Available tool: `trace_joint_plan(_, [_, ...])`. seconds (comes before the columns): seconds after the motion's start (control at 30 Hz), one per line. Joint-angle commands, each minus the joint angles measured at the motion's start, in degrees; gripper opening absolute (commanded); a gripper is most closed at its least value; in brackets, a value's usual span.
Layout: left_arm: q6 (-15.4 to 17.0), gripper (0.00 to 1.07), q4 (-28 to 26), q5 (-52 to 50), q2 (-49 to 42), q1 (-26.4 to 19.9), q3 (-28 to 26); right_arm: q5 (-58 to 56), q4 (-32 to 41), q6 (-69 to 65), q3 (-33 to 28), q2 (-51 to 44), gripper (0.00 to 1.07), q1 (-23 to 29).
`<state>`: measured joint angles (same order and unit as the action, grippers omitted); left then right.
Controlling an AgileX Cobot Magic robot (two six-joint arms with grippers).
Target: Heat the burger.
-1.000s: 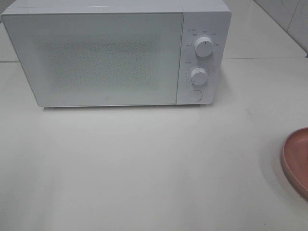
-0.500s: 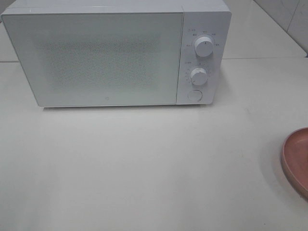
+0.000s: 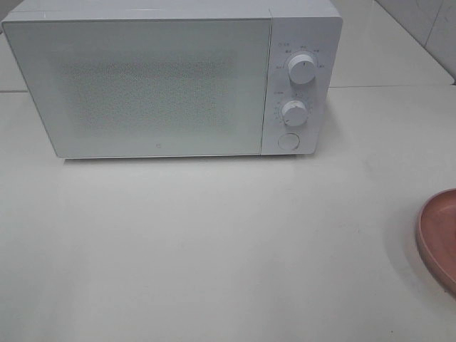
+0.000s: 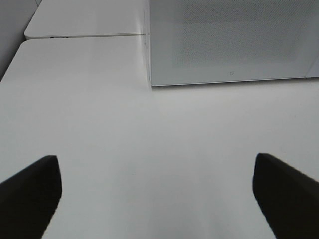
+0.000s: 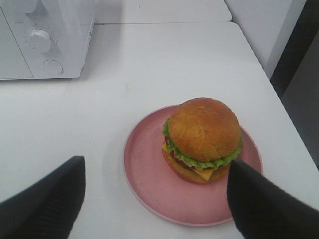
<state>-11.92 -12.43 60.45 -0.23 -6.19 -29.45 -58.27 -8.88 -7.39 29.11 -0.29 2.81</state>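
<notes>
A: So, grippers first. The right gripper (image 5: 154, 199) stood with jaws partly open and nothing between them, poised above the burger (image 5: 202, 140) without touching it. The left gripper (image 4: 157, 194) was fully spread, empty, over bare table (image 4: 99, 124) in front of the microwave (image 4: 234, 40).

B: And the burger's position?

A: It sat upright on the pink plate (image 5: 149, 174), off-centre toward one side, on the table to the right of the microwave. From the high camera only the plate's edge (image 3: 436, 239) showed; the burger was outside that view.

B: Microwave state?

A: Door (image 3: 142, 85) closed; two dials (image 3: 302, 70) and a round button (image 3: 288, 141) on the right panel. Interior could not be made out through the mesh.

B: Step in hand?

A: Judged as the very start: nothing grasped, door not yet opened.

B: Next move?

A: Probably the door needs opening before anything goes in, perhaps via the round button. The burger looks soft and stacked, so carrying the plate may prove safer than pinching the bun.
</notes>
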Motion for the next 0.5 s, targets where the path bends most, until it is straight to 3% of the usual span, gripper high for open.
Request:
trace_joint_plan(0.03, [0.29, 1.00, -0.52, -0.69, -1.60, -0.17, 0.17, 0.69, 0.11, 0.06, -0.29, -1.43, 0.73, -0.23])
trace_joint_plan(0.5, [0.29, 1.00, -0.52, -0.69, -1.26, -0.17, 0.17, 0.69, 0.11, 0.06, -0.29, -1.43, 0.73, -0.23])
